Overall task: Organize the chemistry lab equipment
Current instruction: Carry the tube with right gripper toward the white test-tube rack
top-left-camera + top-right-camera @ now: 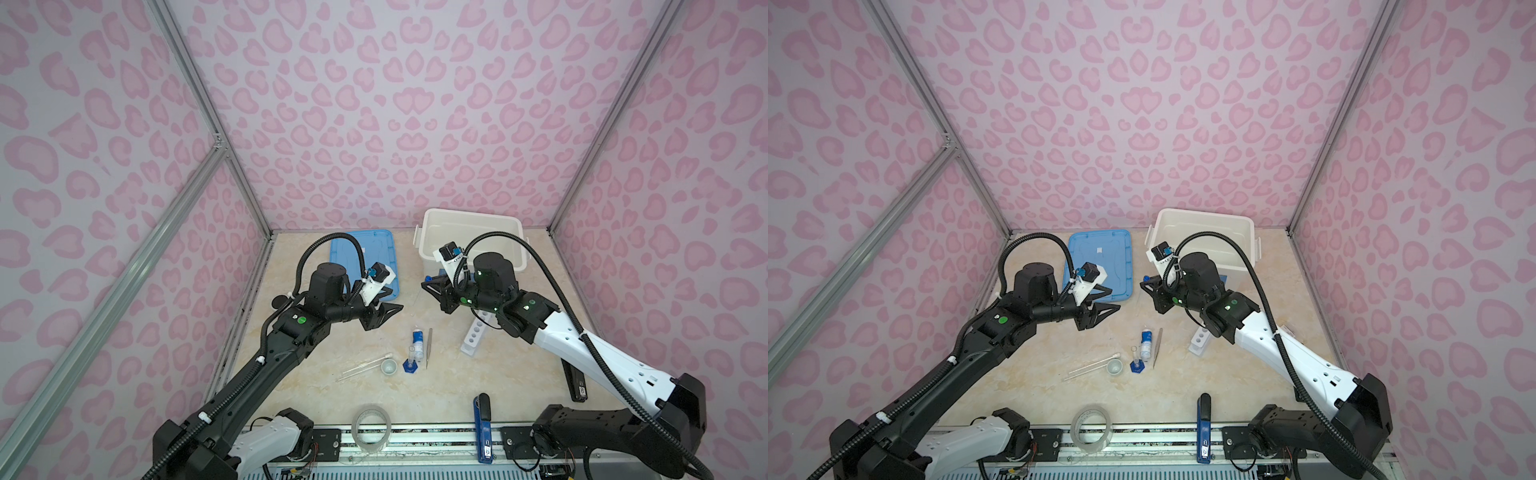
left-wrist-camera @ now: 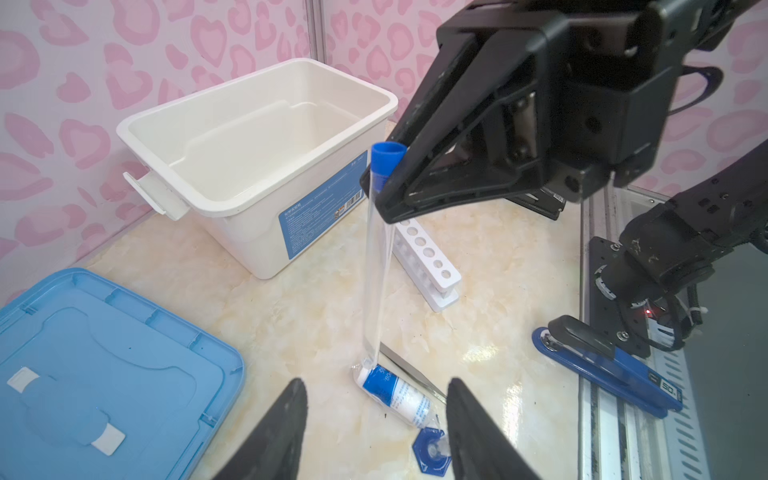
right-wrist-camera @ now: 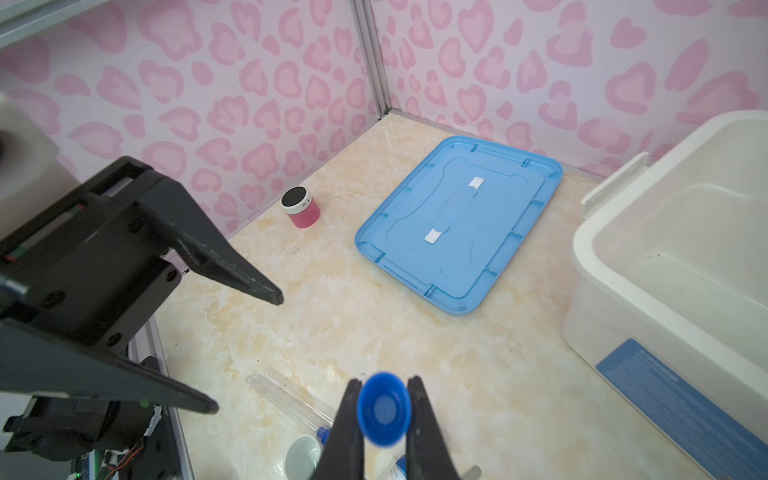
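The thin clear test tube w/ a blue cap is held just under its cap by the right gripper, whose jaws are clenched on it. The tube hangs nearly upright above the marble-look table. In the left wrist view its rounded end is seen over the small blue-labelled white bottle, tho whether the two touch cannot be told. The left gripper is partly open w/ nothing btwn its fingers and is poised apart from the tube. The step in hand is judged to be seating this tube in the white rack, which stands on the table near the open white plastic bin and is partly hidden under the right arm in both top views. To do it well, the tube is best raised clear of the bottle, the metal tweezers and the blue-based clear cylinder first, then carried over a hole & held vertical; a tilted tube is likely to catch the hole's rim and tip the light rack. Descent should be slow, w/ the grip let go only once the tube's end is well inside. If needed, the rack can be steadied by the free left gripper. Two more clear tubes lie side by side next to the small white dish, to be dealt w/ later.
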